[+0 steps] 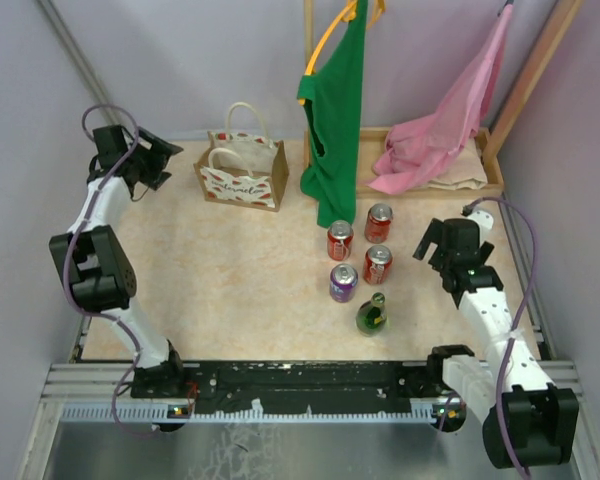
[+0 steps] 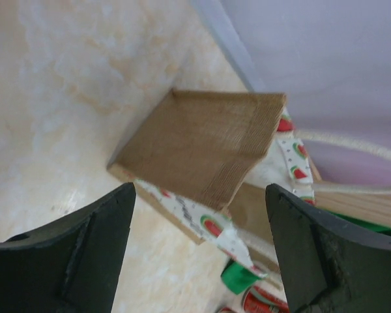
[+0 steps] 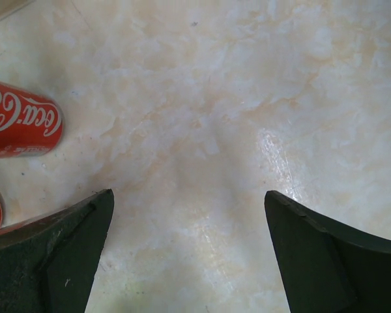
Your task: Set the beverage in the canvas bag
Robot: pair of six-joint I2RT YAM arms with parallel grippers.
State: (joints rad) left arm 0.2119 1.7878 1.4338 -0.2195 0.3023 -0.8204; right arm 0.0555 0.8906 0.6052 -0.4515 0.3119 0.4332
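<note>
Left fingers [image 2: 65, 261] spread, empty; small cream red-printed canvas tote bag [image 2: 202, 150] just ahead. Right fingers [image 3: 45, 267] spread, empty; red aluminium cola can [image 3: 19, 117] left of them. We risk toppling can, nudging floppy bag.

table [image 1: 230, 270]: canvas bag [image 1: 242, 172] standing at far left, hanging garment [image 1: 335, 120] to its right, tray [image 1: 450, 191] at far right behind, four cans [image 1: 340, 240] grouped before the garment, right of centre, bottle [image 1: 372, 315] just before the nearest can.
</note>
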